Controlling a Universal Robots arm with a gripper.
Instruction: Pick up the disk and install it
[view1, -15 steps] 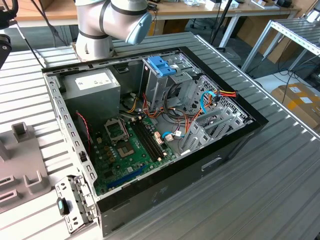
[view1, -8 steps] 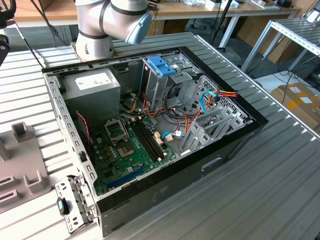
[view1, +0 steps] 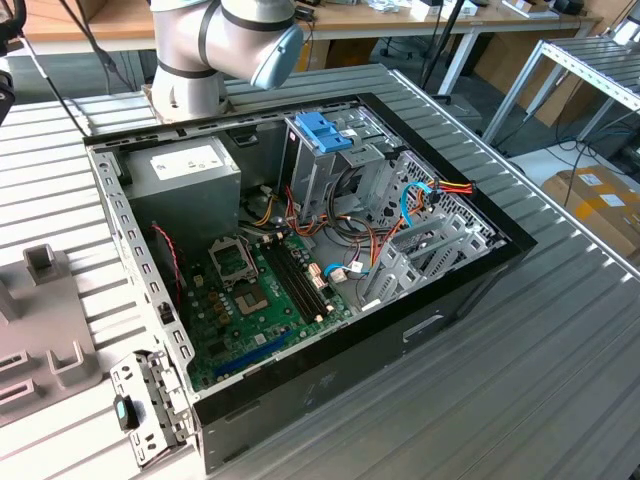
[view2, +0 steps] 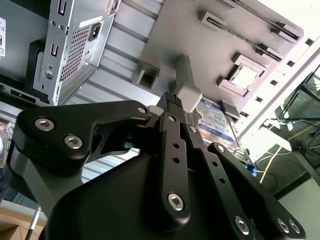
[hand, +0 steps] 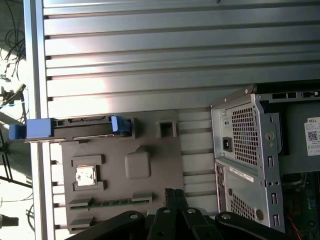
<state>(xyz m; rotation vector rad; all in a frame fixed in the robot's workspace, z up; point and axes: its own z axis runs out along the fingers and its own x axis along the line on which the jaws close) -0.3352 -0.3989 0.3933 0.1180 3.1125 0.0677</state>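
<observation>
One gripper (hand: 174, 192), jaws together and holding nothing, hangs above the grey tray (hand: 150, 140). The disk (hand: 72, 125) stands on edge along one tray edge, at the table (hand: 150, 50) rim. Judgement: a sound pick needs jaws square to its flat faces, clear of the tray. Tray also holds a processor chip (hand: 85, 176); the computer case (view1: 420, 320) lies open, board (view1: 260, 290) and cables (view1: 350, 250) inside.

Hidden and cropped parts of the scene
In the second wrist view the gripper (view2: 171, 100) covers part of the disk (view2: 216, 119), whose label is too small to tell; in the first wrist view the disk stands edge-on, its face unseen, and the computer case (hand: 260, 160) runs off the picture's edge. In the exterior view the arm (view1: 215, 45) and the grey tray (view1: 40, 320) are cropped
</observation>
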